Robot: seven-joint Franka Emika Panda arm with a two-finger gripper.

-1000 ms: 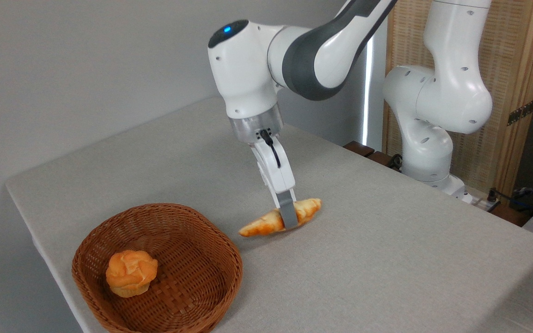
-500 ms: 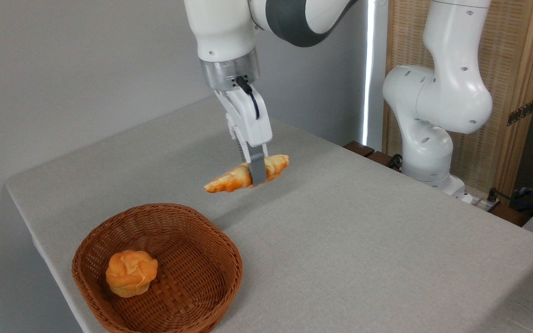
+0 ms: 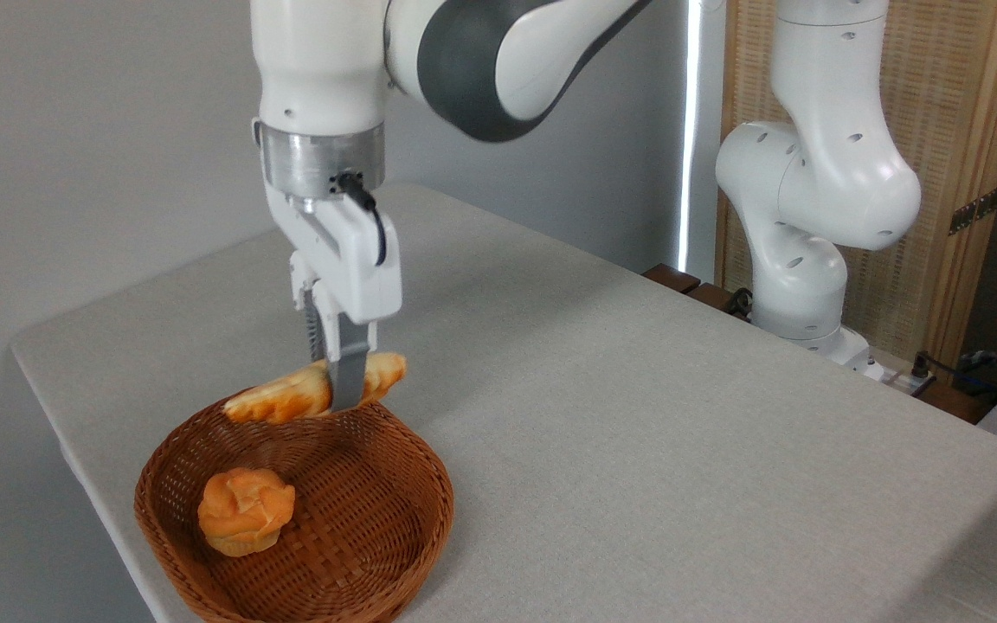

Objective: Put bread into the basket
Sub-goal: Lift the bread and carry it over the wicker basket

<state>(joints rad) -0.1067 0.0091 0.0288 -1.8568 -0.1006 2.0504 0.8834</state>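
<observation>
In the fixed camera view, the gripper (image 3: 338, 394) pointed straight down with its fingers closed across the middle of the bread (image 3: 312, 394), which hung clear of the desk (image 3: 637, 450). The loaf's long axis ran roughly level and crosswise to the fingers, its browned tip reaching out to the view's left and its paler end to the right. Below the gripper and toward the camera lay the basket (image 3: 395, 484), the loaf appearing over its far rim. A small round bun (image 3: 246, 510) sat in the basket's left part, below and left of the gripper. The free floor lay below and nearer the camera, so the release probably called for a short carry that way, then lowering.
</observation>
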